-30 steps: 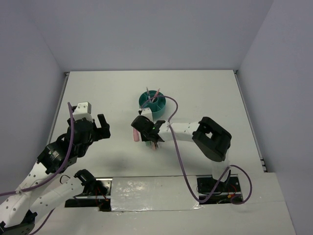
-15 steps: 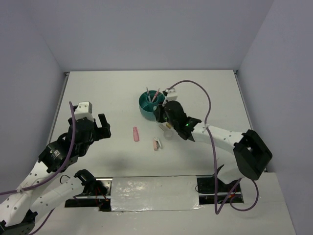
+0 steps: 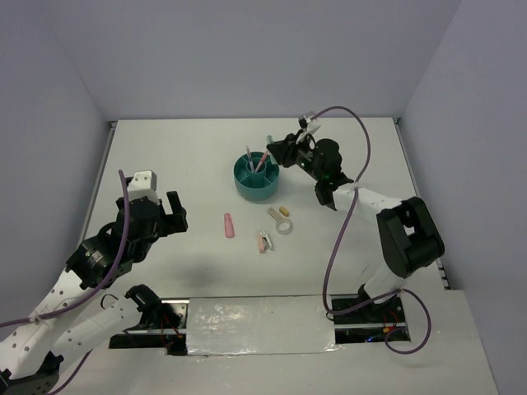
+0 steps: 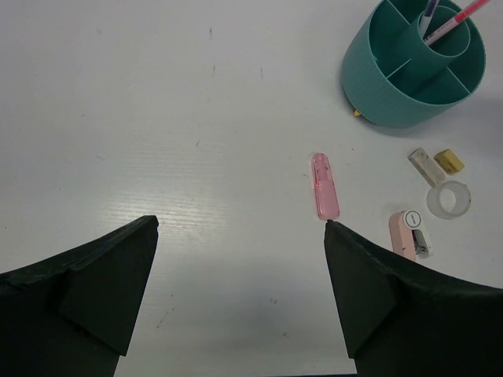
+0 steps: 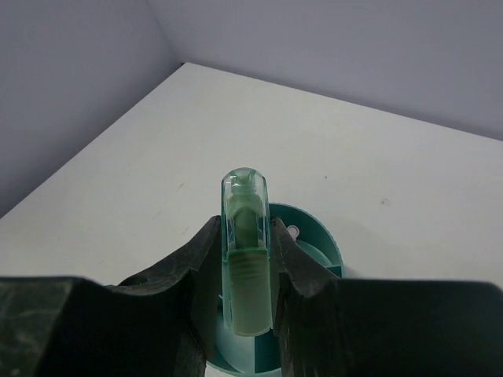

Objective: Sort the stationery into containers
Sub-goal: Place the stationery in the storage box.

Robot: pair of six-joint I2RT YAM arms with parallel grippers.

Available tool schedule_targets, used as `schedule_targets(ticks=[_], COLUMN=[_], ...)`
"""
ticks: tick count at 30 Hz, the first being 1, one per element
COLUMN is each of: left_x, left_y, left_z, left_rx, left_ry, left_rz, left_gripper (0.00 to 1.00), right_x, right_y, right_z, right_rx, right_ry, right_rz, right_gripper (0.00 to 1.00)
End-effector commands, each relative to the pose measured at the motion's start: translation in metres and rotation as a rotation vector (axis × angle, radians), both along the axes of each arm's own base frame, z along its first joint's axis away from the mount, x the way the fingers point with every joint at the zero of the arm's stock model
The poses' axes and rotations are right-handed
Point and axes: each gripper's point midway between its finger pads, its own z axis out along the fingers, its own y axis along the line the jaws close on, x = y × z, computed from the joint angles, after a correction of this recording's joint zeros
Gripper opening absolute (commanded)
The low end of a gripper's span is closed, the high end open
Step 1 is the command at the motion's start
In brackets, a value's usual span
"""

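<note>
One pale-green capsule (image 5: 246,290) sits in the right gripper (image 5: 244,229), the two dark fingers pinching its sides. It stands upright, crosswise to the fingers, and its rounded clear end sticks out above the fingertips. Directly behind it in the wrist view is the round teal organiser (image 5: 316,238), with part of its rim and a divider showing. From overhead the gripper sits at the organiser's far-right edge, raised off the table.

Two pens lean in the organiser's central cup: a thin pink pen (image 4: 460,16) and a thin grey pen (image 4: 429,9).

Five loose items lie on the white table (image 3: 165,156) on the organiser's near side. A pink capsule (image 4: 324,185) is furthest left, then a pink-white clip (image 4: 405,233) and a clear tape ring (image 4: 449,198). A small yellowish piece (image 4: 449,160) lies beyond the ring, with a small white piece (image 4: 422,162) just beside it.

Well apart to the left, the left gripper (image 4: 240,226) hangs over bare table, jaws spread wide and empty.
</note>
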Motion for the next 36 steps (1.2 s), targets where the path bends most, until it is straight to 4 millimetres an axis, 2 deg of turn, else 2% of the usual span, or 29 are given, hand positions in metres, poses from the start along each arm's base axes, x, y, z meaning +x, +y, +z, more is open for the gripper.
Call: schedule_targets(ticks=[1,5,13,33,36], left_x=[0.006,0.007,0.006,0.005,0.005], left_y=[-0.003,-0.005,-0.006,-0.008,-0.008], left_z=[0.003,0.003,0.005,0.005,0.006], left_rx=[0.0,0.002,-0.004,-0.009,-0.01], left_ry=[-0.024,-0.021,-0.029,-0.033,-0.035], left_rz=[-0.013,-0.019,-0.026,-0.046,-0.048], left_gripper=[0.99,0.99,0.99,0.99,0.99], right_x=[0.003,0.017,0.013,0.01,0.011], right_y=[0.012,0.008,0.009,0.007,0.003], right_z=[0.034,0.014,-0.015,-0.053,-0.053], right_rx=[0.045,0.07,0.149,0.151,0.165], right_ry=[-0.154,-0.112,-0.064,0.011,0.015], right_rz=[0.066,0.042,0.063,0.064,0.065], right_gripper=[0.0,0.0,0.0,0.06,0.08])
